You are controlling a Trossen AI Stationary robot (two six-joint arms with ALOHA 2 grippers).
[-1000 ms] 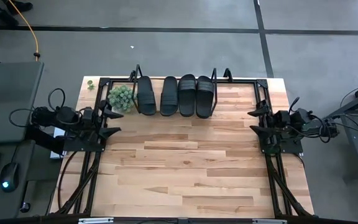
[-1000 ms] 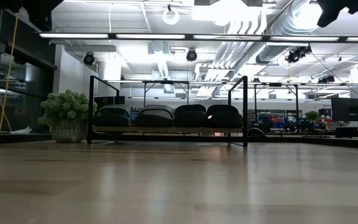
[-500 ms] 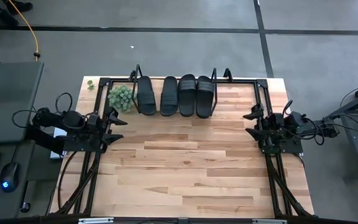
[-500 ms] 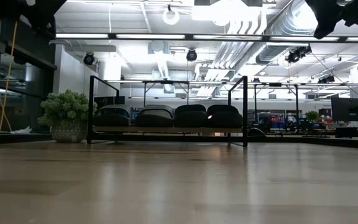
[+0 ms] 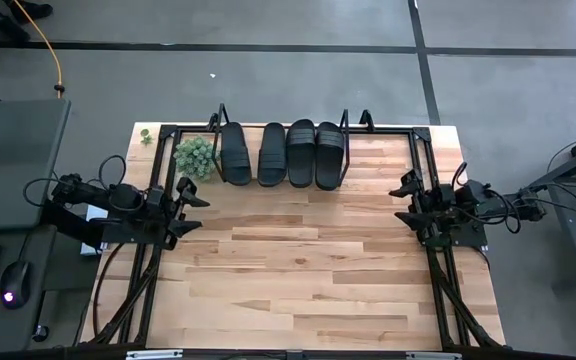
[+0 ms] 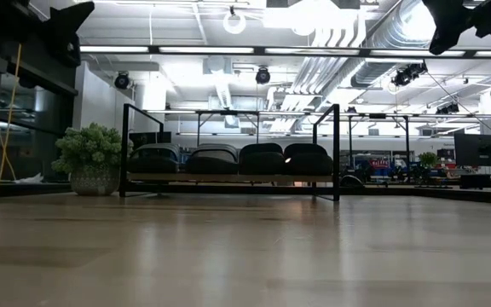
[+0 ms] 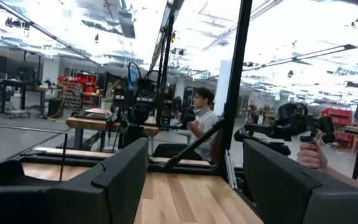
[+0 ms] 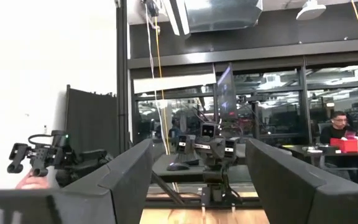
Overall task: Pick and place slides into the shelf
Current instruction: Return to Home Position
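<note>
I'm seeing four slides [image 5: 282,153] on one shelf [image 5: 348,125], left gripper [image 5: 196,210] and right gripper [image 5: 398,203] hanging spread, apparently empty, over wood table [image 5: 298,270], workshop behind.

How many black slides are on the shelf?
4 slides in a row on the shelf: one beside the plant, two in the middle, one at the other end. None seems hidden.

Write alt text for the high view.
Four black slides sit side by side on the shelf at the far edge of the wooden table, a small plant beside it. The left gripper and right gripper hover at opposite table sides, jaws open, holding nothing.
</note>
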